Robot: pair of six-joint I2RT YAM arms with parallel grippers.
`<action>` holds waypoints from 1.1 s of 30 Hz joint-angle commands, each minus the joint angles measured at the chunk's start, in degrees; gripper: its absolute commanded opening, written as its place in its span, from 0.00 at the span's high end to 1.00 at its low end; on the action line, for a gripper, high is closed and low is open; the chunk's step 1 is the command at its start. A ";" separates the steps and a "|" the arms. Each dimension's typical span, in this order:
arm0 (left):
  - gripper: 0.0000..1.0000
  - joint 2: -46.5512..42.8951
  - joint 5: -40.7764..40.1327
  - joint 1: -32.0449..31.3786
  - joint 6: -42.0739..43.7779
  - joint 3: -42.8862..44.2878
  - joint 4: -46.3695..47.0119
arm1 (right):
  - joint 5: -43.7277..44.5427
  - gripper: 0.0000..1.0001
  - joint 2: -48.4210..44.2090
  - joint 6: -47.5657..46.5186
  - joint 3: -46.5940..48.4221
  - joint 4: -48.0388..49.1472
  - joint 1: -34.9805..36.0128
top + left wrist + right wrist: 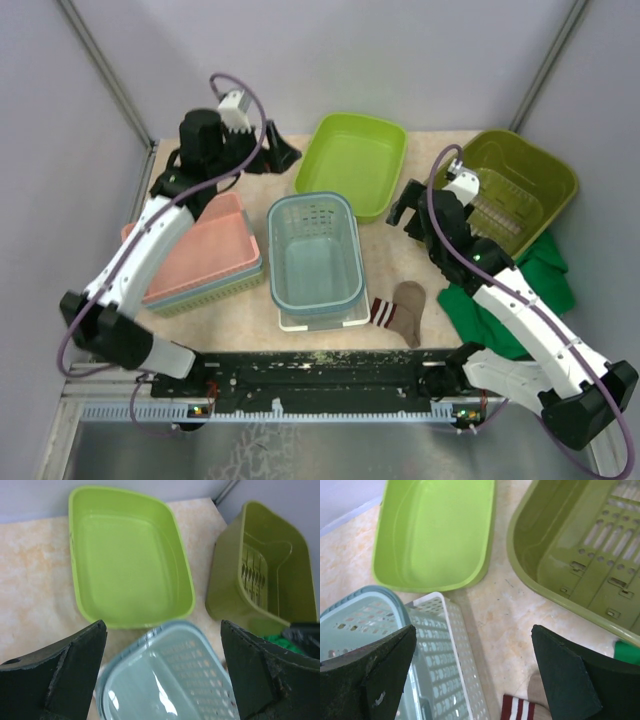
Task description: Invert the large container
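The largest container is an olive-green bin (520, 185) at the back right, opening upward and slightly tilted, with a slotted floor. It also shows in the left wrist view (260, 570) and the right wrist view (580, 550). My right gripper (410, 212) is open and empty, hovering left of the bin, over bare table between it and the white basket (473, 627). My left gripper (282, 150) is open and empty at the back, left of the lime tray, looking over the blue basket's far rim (162, 625).
A lime-green tray (352, 163) lies at back centre. A blue basket (313, 255) sits nested in a white basket (320, 320) mid-table. Stacked pink and green baskets (205, 250) lie at left. A striped sock (400, 305) and a green cloth (520, 290) lie front right.
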 commanded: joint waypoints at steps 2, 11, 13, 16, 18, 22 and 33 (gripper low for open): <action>0.01 14.14 0.92 0.65 1.28 17.07 -11.25 | -4.49 0.02 -2.25 -6.48 1.01 3.18 -0.21; 0.01 15.29 14.10 -0.17 2.06 13.58 -6.24 | -6.72 0.02 1.38 -13.71 4.96 -0.54 0.12; 0.01 15.15 14.77 -0.33 1.94 12.63 -6.03 | -10.51 0.02 3.19 -13.86 5.40 1.59 0.31; 0.01 14.41 14.79 -0.29 2.19 11.81 -6.12 | -12.70 0.02 7.14 -13.90 6.80 2.08 1.76; 0.01 13.62 14.26 -0.33 2.45 11.33 -6.04 | -11.05 0.02 10.71 -12.30 8.19 -0.41 2.02; 0.01 12.65 16.48 0.11 0.59 11.07 -5.34 | -7.01 0.01 15.16 -8.20 8.59 -5.28 1.96; 0.01 12.81 20.08 0.23 -3.60 7.77 -0.53 | -15.48 0.02 15.47 -2.09 -5.49 -3.91 2.00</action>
